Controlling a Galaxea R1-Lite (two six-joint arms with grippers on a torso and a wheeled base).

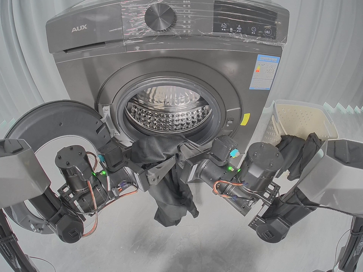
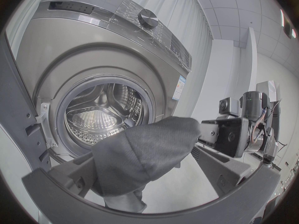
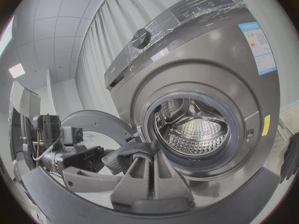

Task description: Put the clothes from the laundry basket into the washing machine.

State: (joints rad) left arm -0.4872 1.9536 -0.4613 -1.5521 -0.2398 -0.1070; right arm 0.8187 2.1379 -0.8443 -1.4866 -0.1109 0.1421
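Observation:
The grey washing machine [image 1: 166, 61] stands with its drum [image 1: 170, 110] open and bare inside. A dark garment [image 1: 159, 148] hangs in front of the drum's lower rim, its tail dangling toward the floor. My right gripper [image 1: 186, 148] is shut on the garment's upper edge, fingers pressed together [image 3: 152, 154]. My left gripper [image 1: 159, 165] sits just beside it with its fingers spread wide; the garment [image 2: 146, 153] drapes between and over them. The white laundry basket [image 1: 302, 114] stands to the machine's right with more dark clothes [image 1: 298, 148] hanging over its front rim.
The round door [image 1: 56, 121] is swung fully open to the left, close behind my left arm. Grey floor [image 1: 124, 238] lies below the hanging garment. Curtains run behind the machine.

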